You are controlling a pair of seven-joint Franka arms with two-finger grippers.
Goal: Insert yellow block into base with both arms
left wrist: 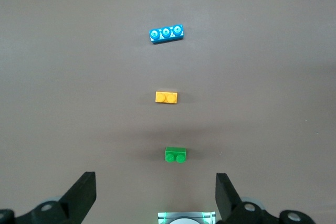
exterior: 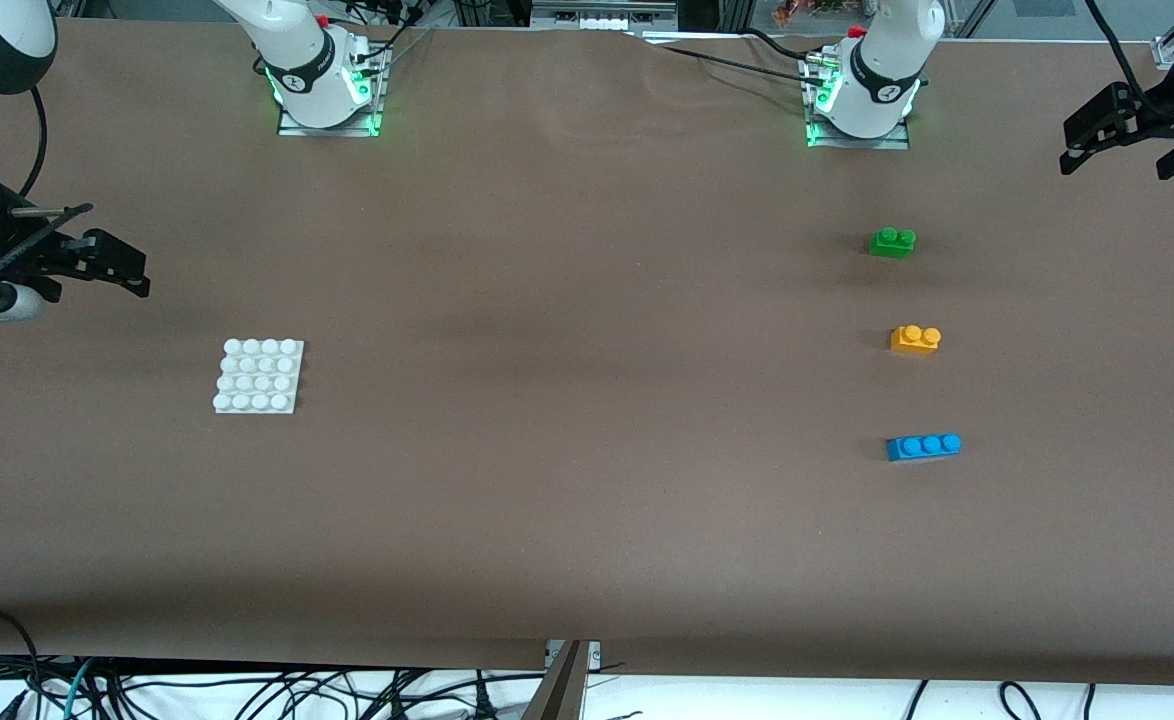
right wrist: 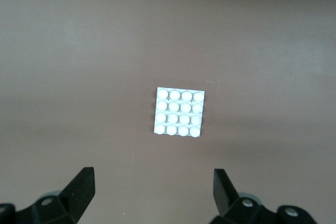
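Observation:
The yellow block (exterior: pixel 915 339) (left wrist: pixel 166 97) lies studs up on the brown table, toward the left arm's end, with nothing touching it. The white studded base (exterior: pixel 259 375) (right wrist: pixel 179 112) lies flat toward the right arm's end, with nothing on it. My left gripper (exterior: pixel 1117 160) (left wrist: pixel 155 177) hangs open and empty, high over the left arm's end of the table, apart from the bricks. My right gripper (exterior: pixel 112 262) (right wrist: pixel 154 171) hangs open and empty, high over the right arm's end, apart from the base.
A green two-stud brick (exterior: pixel 892 242) (left wrist: pixel 175 154) lies farther from the front camera than the yellow block. A blue three-stud brick (exterior: pixel 923 446) (left wrist: pixel 166 33) lies nearer to it. The arm mounts (exterior: pixel 327 95) stand along the table's back edge.

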